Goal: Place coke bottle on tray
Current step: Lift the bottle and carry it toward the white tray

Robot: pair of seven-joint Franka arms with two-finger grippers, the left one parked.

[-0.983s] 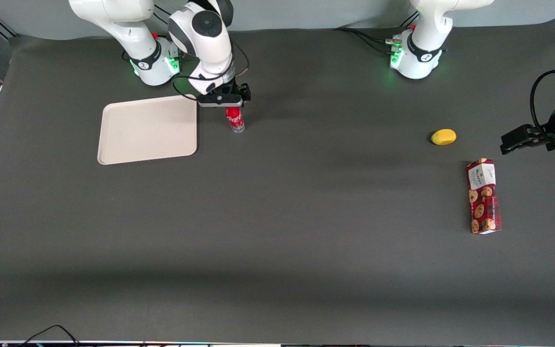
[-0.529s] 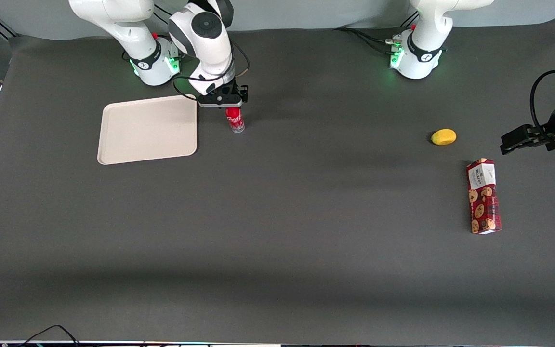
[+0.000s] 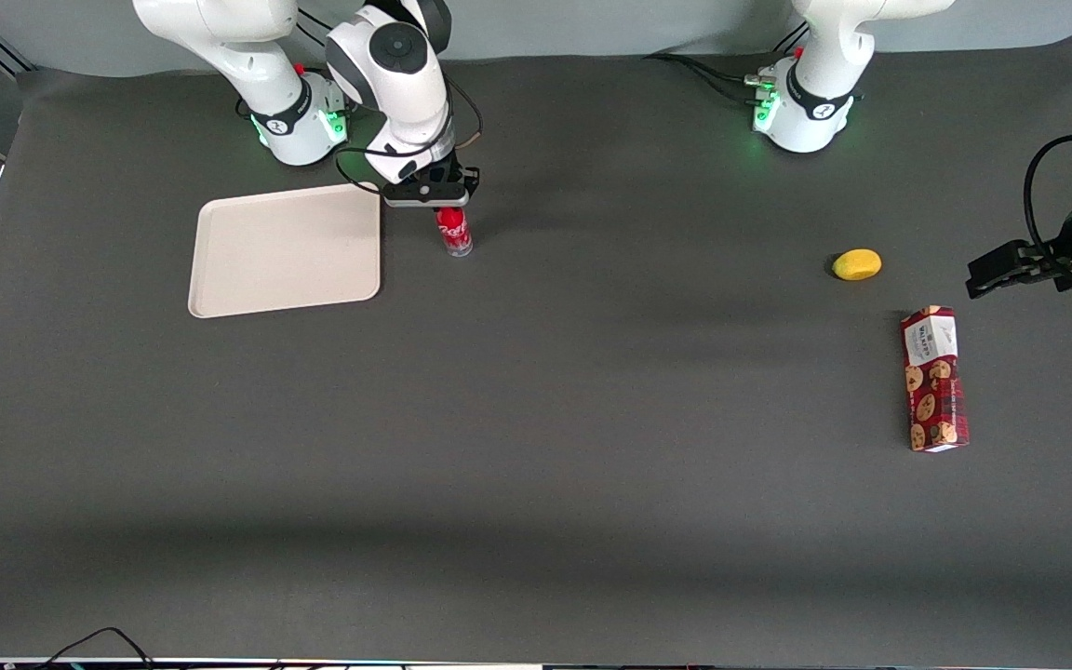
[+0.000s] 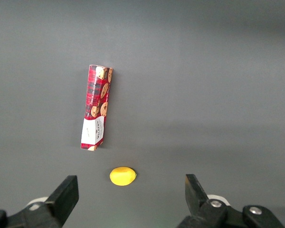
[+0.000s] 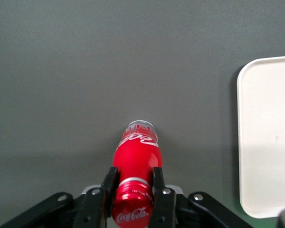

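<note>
Evidently the tool (image 5: pixel 131 192) is clamping its two fingers (image 5: pixel 157 183) on the neck of the small red-labelled coke bottle with a red cap (image 5: pixel 136 159), just under the cap, so the bottle is hanging upright beneath it. The bottle's clear base is sitting at or barely above the dark grey table (image 3: pixel 536 419); which, I cannot tell. The flat beige plastic tray (image 3: pixel 285 249) is lying just beside the tool, toward the working arm's end, partly cut off in the wrist view.

Gripper (image 3: pixel 448 216) at coke bottle (image 3: pixel 454 233), bare table (image 3: pixel 536 419) between it and tray (image 3: pixel 285 249)
</note>
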